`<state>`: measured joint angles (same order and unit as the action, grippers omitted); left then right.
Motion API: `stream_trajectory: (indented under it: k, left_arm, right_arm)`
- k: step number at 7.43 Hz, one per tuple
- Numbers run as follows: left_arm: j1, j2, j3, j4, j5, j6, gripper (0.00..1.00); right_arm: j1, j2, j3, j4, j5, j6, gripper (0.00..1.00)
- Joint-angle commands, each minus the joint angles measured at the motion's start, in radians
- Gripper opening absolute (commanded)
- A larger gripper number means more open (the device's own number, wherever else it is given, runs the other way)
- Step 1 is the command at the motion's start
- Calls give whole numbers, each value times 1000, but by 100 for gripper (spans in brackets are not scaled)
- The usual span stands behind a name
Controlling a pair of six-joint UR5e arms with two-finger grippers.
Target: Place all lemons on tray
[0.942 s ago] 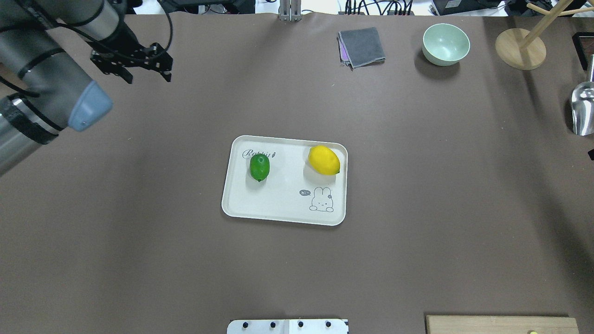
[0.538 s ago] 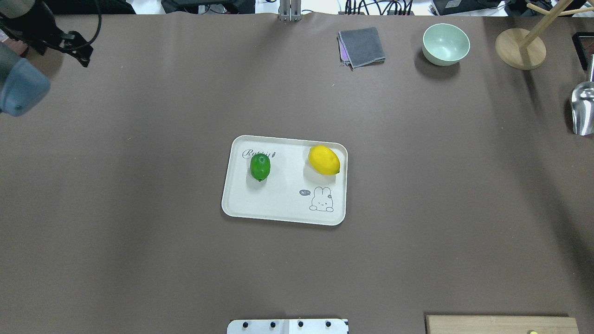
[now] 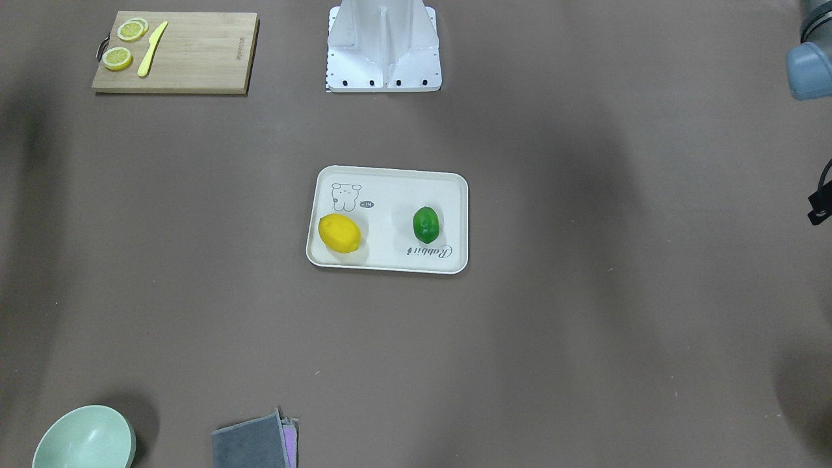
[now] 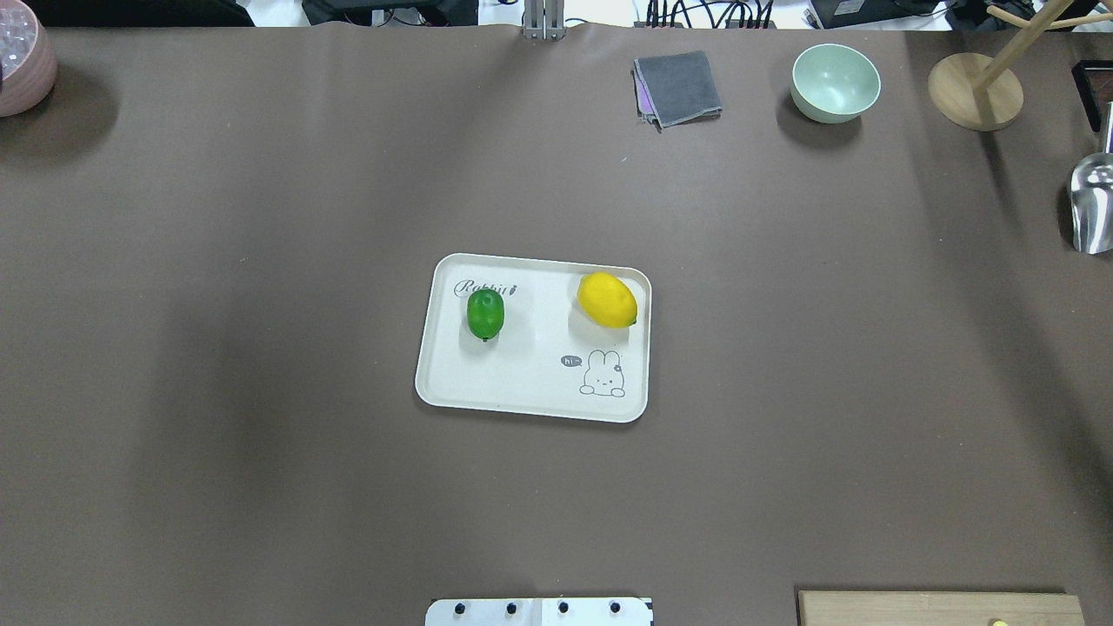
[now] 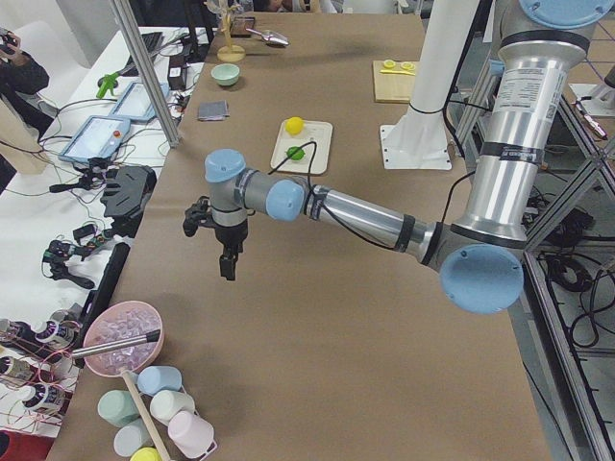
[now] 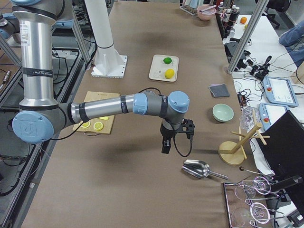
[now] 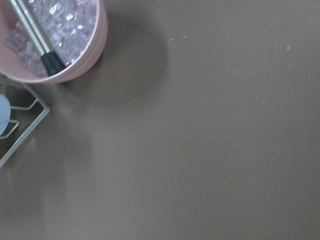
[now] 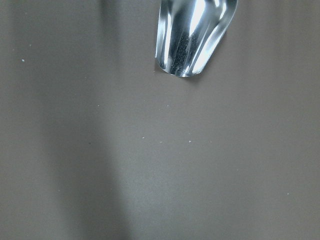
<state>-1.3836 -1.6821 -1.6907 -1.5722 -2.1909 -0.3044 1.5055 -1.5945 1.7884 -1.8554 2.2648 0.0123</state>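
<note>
Yellow lemon (image 4: 607, 300), green lemon (image 4: 485, 314) on tray (image 4: 522, 387); left claw (image 5: 229, 272), right claw (image 6: 166, 149): openness cannot be told.

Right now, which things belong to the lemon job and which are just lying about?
Job: yellow lemon, green lemon, tray.

Lying about: green bowl, cloth, board, slices, knife, scoop, pink bowl, stand.

Left pincer (image 5: 228, 273) and right pincer (image 6: 165, 148) both hang pointing down.
</note>
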Motion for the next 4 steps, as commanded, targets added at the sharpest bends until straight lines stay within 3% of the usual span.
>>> stream_trajectory:
  k: [1, 4]
  left_arm:
    - [-61, 138, 2, -29, -85, 1, 98]
    - [-110, 148, 25, -31, -140, -16, 98]
  right_arm:
    - [15, 1, -67, 19, 7, -43, 99]
    - [28, -9, -83, 81, 10, -54, 99]
